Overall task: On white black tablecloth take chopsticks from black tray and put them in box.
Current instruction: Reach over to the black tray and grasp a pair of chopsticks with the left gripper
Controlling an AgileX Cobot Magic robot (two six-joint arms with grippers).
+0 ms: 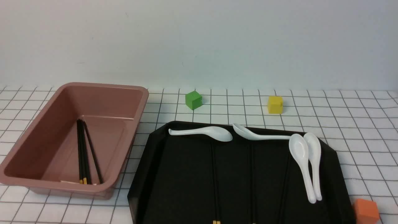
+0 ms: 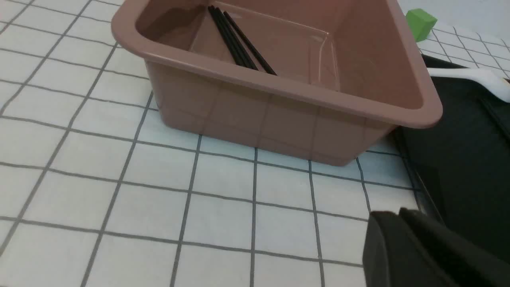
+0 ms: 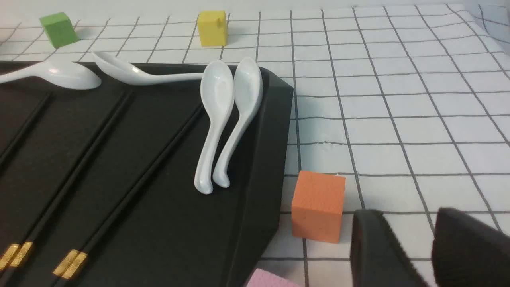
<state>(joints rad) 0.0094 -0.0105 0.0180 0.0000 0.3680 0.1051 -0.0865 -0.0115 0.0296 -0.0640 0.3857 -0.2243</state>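
Observation:
On the white gridded tablecloth [image 1: 357, 124] the pink-brown box [image 1: 102, 90] stands at the left, with black chopsticks [image 1: 85, 152] lying on its floor, also seen in the left wrist view [image 2: 239, 40]. More chopsticks [image 1: 214, 177] lie lengthwise on the black tray [image 1: 174, 186], their gold ends [image 3: 71, 263] toward the near side. My left gripper [image 2: 392, 213] is shut and empty, low over the cloth near the box [image 2: 279, 83] and beside the tray's edge [image 2: 470, 159]. My right gripper [image 3: 406, 215] is open and empty, just right of the tray [image 3: 255, 179]. Neither gripper shows in the front view.
Several white spoons [image 1: 306, 165] lie along the tray's far and right parts. A green cube [image 1: 193, 100] and a yellow cube [image 1: 275, 104] sit behind the tray. An orange cube [image 3: 318, 205] stands close to my right fingers, and a pink object [image 3: 271, 281] shows at the frame's edge.

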